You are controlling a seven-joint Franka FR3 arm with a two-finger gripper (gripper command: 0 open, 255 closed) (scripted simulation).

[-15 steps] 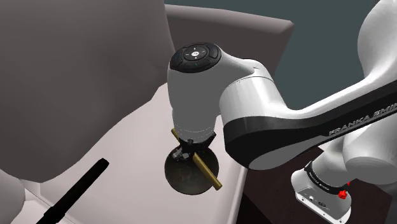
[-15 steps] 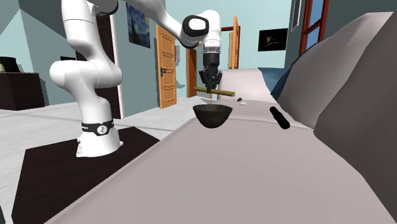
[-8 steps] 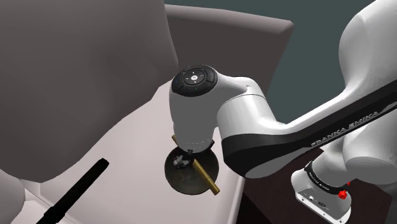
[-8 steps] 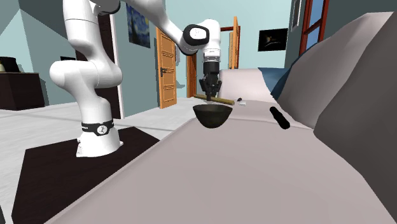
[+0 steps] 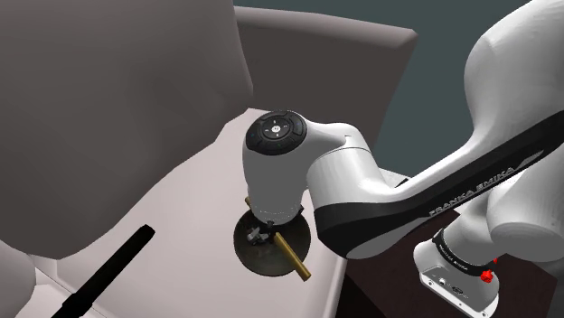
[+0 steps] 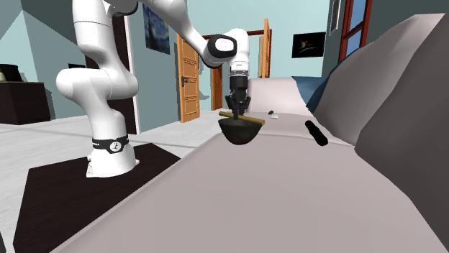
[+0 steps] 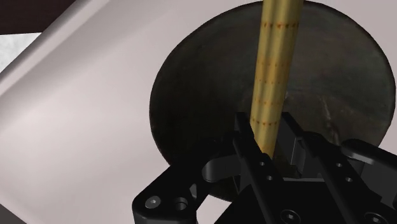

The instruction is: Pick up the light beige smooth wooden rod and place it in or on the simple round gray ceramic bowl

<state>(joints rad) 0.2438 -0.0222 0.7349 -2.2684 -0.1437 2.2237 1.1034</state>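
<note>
Golden-tan rod [image 7: 275,63]: your gripper [image 7: 271,135] is pinching it over the dark bowl [image 7: 194,111]; arm [image 5: 361,194] is showing "FRANKA EMIKA".

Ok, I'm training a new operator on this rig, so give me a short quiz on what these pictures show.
1. True or false: the claw is shut on the rod.
2. The claw hangs right above: A) the bowl B) the floor C) a plate.
3. What colour is the long bar lying apart from the bowl?
Key: 1 true; 2 A; 3 black.
</note>
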